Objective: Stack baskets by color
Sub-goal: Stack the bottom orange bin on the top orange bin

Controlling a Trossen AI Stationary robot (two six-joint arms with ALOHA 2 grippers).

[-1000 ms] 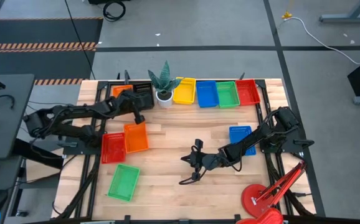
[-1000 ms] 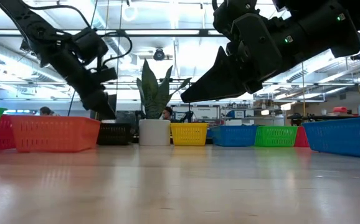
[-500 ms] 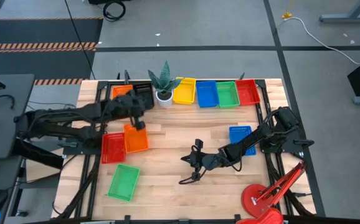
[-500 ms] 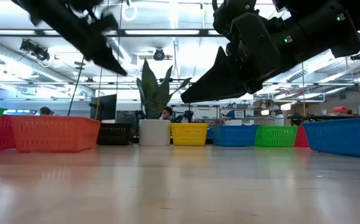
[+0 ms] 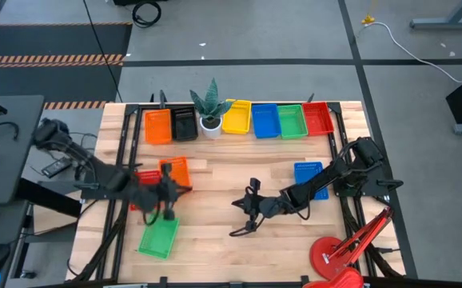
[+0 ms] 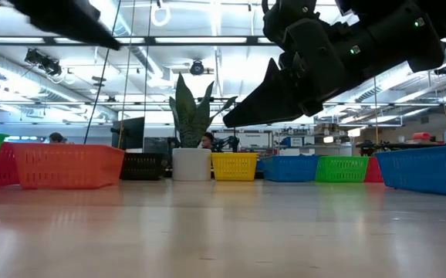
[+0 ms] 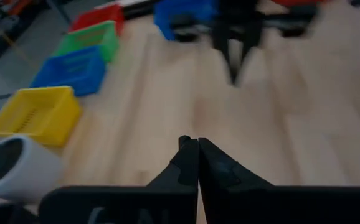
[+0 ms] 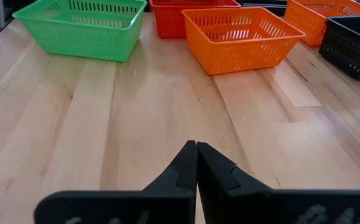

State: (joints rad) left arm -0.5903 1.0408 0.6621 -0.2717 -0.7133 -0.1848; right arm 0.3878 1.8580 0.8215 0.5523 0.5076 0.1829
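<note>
Along the far edge stand an orange basket (image 5: pixel 157 126), a black one (image 5: pixel 184 124), a yellow one (image 5: pixel 237 117), a blue one (image 5: pixel 264 120), a green one (image 5: pixel 292 120) and a red one (image 5: pixel 317 118). Left of the middle lie a red basket (image 5: pixel 145 188), an orange one (image 5: pixel 175 170) and a green one (image 5: pixel 158 234). A second blue basket (image 5: pixel 309 178) lies at the right. My left gripper (image 5: pixel 179 192) hangs shut and empty above the near orange basket's near edge. My right gripper (image 5: pixel 243 216), also shut and empty, hovers over bare wood mid-table.
A white pot with a spiky plant (image 5: pixel 211 112) stands in the far row between the black and yellow baskets. A red clamp lamp (image 5: pixel 335 254) sits at the near right corner. Bare wood lies between the two grippers.
My left gripper has swung away from the black basket in the far row toward the table's near edge, rising and turning toward the right side. It has stayed shut and carries nothing. The baskets have kept their places.
</note>
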